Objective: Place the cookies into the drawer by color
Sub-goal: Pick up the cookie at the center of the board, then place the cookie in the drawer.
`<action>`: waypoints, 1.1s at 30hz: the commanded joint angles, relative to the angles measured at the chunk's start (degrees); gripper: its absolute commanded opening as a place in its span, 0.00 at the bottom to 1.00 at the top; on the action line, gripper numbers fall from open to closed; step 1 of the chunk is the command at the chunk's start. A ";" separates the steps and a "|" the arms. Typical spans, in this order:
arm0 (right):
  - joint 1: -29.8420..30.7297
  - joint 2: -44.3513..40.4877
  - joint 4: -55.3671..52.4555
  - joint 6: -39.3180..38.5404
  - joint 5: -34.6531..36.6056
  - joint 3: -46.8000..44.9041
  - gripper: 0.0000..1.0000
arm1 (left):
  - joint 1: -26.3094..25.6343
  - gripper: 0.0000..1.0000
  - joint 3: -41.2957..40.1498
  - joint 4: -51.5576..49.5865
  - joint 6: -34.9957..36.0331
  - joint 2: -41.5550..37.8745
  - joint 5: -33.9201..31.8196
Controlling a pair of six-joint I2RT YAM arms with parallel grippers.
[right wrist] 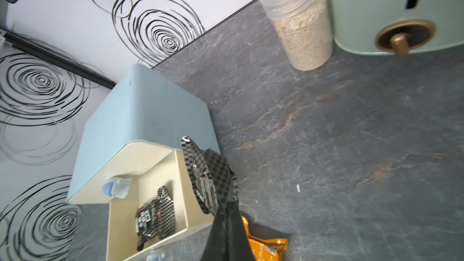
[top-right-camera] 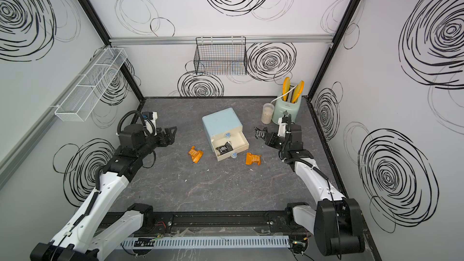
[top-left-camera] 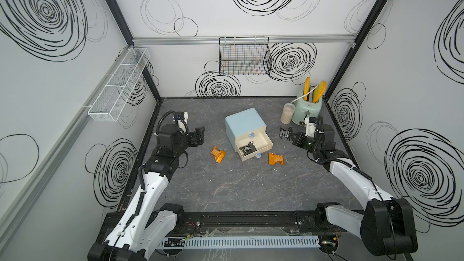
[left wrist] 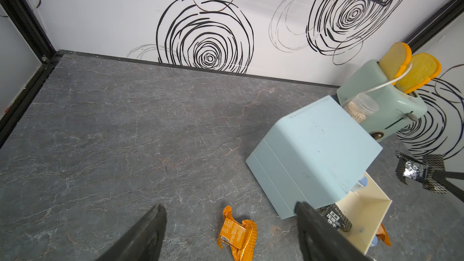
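Observation:
The pale-blue drawer chest [top-left-camera: 244, 121] stands mid-table with its bottom drawer [top-left-camera: 266, 142] pulled out. One black cookie [top-left-camera: 247, 149] lies inside it. My right gripper [top-left-camera: 291, 135] hovers just right of the chest, shut on a second black cookie [right wrist: 208, 171] that hangs to the right of the open drawer. Two orange cookies lie on the table: one [top-left-camera: 218, 154] left of the drawer, one [top-left-camera: 275, 158] right of its front. My left gripper [left wrist: 229, 207] is open and empty, raised left of the chest, with the left orange cookie [left wrist: 237, 233] on the table between its fingers in the wrist view.
A mint-green toaster [top-left-camera: 307, 110] holding toast slices and a clear jar [top-left-camera: 287, 112] of grains stand at the back right, behind my right gripper. A black wire basket [top-left-camera: 244, 56] hangs on the back wall and a white mesh shelf [top-left-camera: 118, 86] on the left wall.

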 commanded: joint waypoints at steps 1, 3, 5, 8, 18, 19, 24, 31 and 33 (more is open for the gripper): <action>0.19 1.33 -1.71 0.21 -8.24 2.26 0.00 | 0.90 0.84 -0.28 2.55 -0.26 -0.65 0.84; 0.48 2.74 -1.30 0.07 -11.32 2.90 0.00 | 0.92 0.84 -0.34 2.56 -0.29 -0.74 0.84; 1.22 4.37 -1.21 -0.51 -13.98 3.82 0.00 | 0.92 0.84 -0.36 2.57 -0.27 -0.79 0.92; 2.94 6.39 -1.80 -1.61 -14.84 5.22 0.00 | 1.01 0.84 -0.37 2.55 -0.22 -0.79 0.93; 7.55 11.38 -2.97 -3.81 -14.04 8.07 0.00 | 1.67 0.84 -0.46 2.65 -0.46 -0.76 1.27; 7.91 11.93 -3.25 -3.91 -13.61 8.47 0.00 | 1.71 0.84 -0.46 2.63 -0.40 -0.87 1.23; 9.20 13.76 -3.98 -4.60 -12.21 9.52 0.00 | 1.98 0.84 -0.53 2.78 -0.49 -1.10 1.31; 10.51 15.32 -4.40 -4.85 -11.15 10.51 0.00 | 2.24 0.84 -0.63 2.78 -0.50 -1.28 1.49; 10.71 15.78 -4.73 -4.96 -10.85 10.77 0.00 | 2.31 0.84 -0.63 2.80 -0.50 -1.32 1.50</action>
